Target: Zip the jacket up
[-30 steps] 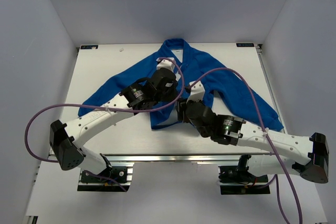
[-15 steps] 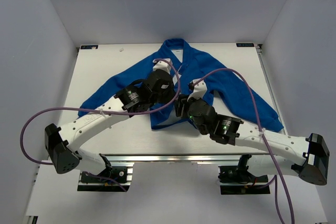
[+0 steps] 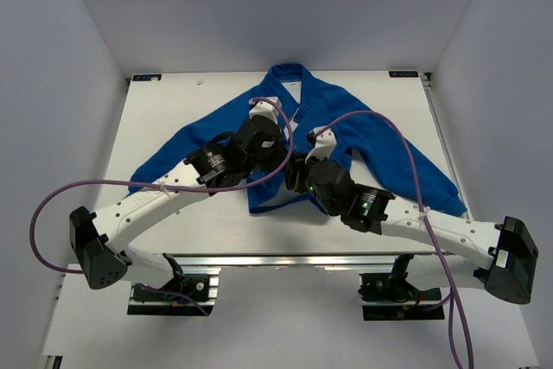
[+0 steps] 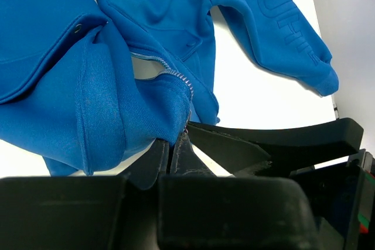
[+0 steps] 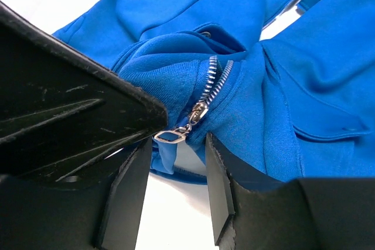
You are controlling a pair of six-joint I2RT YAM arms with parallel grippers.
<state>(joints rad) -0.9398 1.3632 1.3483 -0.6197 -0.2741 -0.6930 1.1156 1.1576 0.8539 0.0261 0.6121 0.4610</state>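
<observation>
The bright-blue jacket (image 3: 363, 140) lies spread on the white table, collar at the far side, sleeves out to both sides. My left gripper (image 4: 173, 144) is shut on the jacket's bottom hem right beside the pale zipper (image 4: 170, 71). In the right wrist view the silver zipper pull (image 5: 170, 136) hangs at the bottom of the zipper teeth (image 5: 217, 86). My right gripper (image 5: 176, 168) is open, its fingers either side just below the pull, not touching it. In the top view both grippers meet at the jacket's lower front (image 3: 289, 174).
The white table (image 3: 173, 222) ends at a metal rail near the arm bases. Grey walls stand on the left, right and far sides. Purple cables loop over both arms. The jacket's right sleeve (image 4: 281, 21) lies flat toward the table edge.
My right gripper has shifted slightly left and forward, bringing the two grippers closer together at the jacket's lower front. The jacket has hardly moved.
</observation>
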